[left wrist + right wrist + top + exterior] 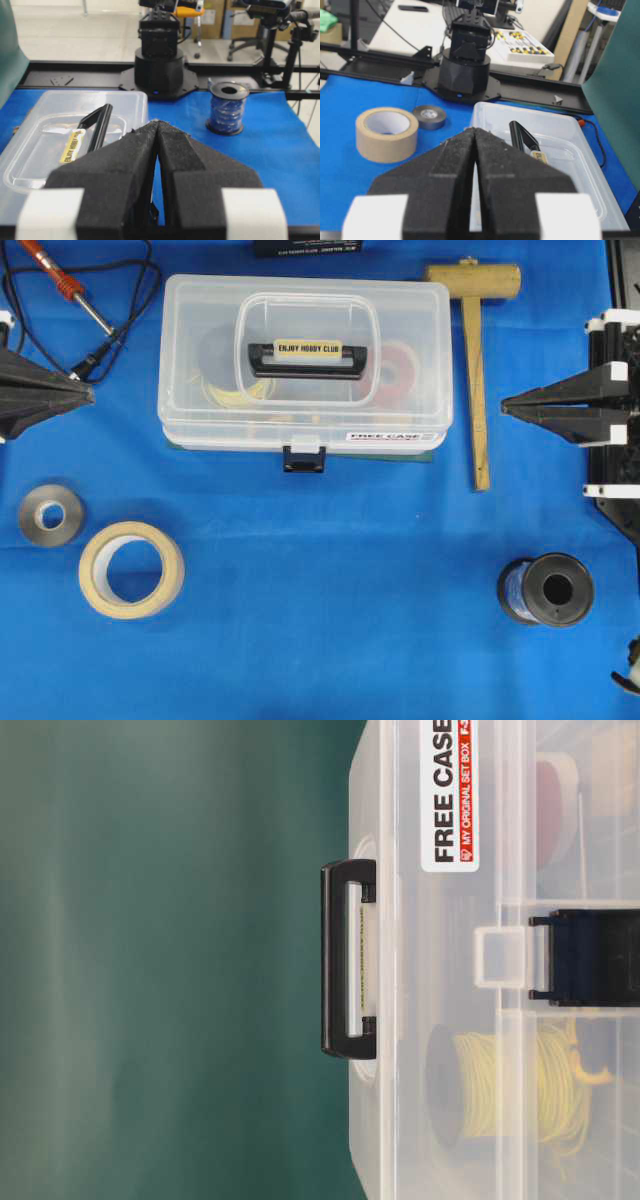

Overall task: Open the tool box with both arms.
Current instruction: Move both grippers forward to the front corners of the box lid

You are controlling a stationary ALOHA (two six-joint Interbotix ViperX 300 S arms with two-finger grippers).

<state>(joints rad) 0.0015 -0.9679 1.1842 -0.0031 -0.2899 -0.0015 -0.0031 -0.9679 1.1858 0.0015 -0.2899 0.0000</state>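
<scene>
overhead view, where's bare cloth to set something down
Widest bare cloth: the front middle, between the beige tape and the wire spool, below the tool box. Crowded at the back: soldering iron left, mallet right.

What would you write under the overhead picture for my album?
Closed clear tool box waits between two shut tools, left and right.

It was a robotics lab or workshop. A blue-covered table [330,640] carried bench tools: a soldering iron [60,275], a wooden mallet [474,340], tape rolls [131,568]. Beyond it stood black arm bases [159,65], cardboard boxes [215,17], an office chair [250,35] and a white desk [410,25].
</scene>
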